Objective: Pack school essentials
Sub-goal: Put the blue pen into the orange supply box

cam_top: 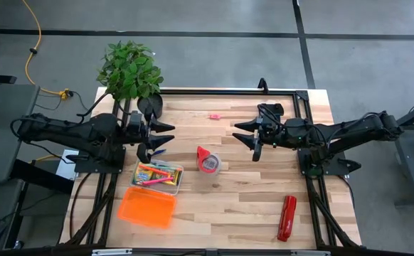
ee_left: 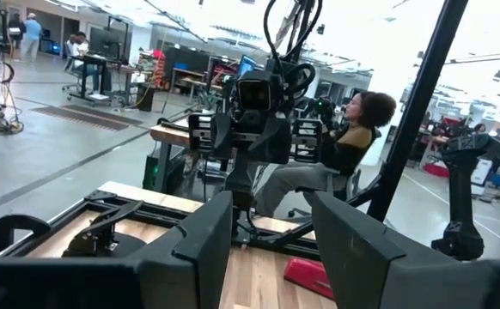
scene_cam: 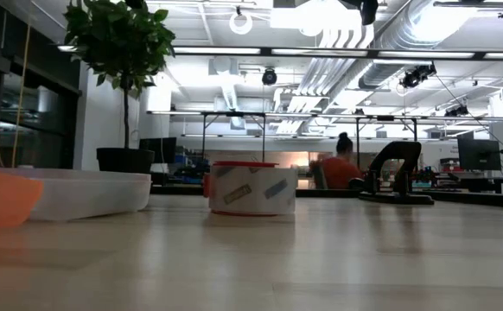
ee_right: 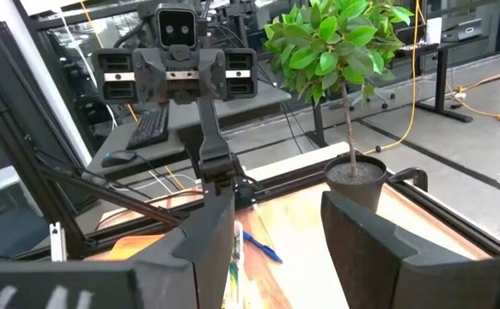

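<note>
Left of centre in the high view, the left gripper [cam_top: 158,139] hangs with jaws apart and nothing between them, above a clear bin [cam_top: 158,177] holding crayon boxes and markers. A blue pen [cam_top: 158,151] lies just under it, likely the next pick: come down straight, straddle the barrel mid-length, close gently. At right of centre the right gripper [cam_top: 247,139] waits, parted and empty. I count one pen, one pink piece [cam_top: 213,115], one bin, one orange lid [cam_top: 147,207], one tape roll [cam_top: 208,161], one stapler [cam_top: 287,217].

Overhead view straight down, low view level across table [scene_cam: 321,259], both sharing tape roll [cam_top: 209,161], wrist views facing.
</note>
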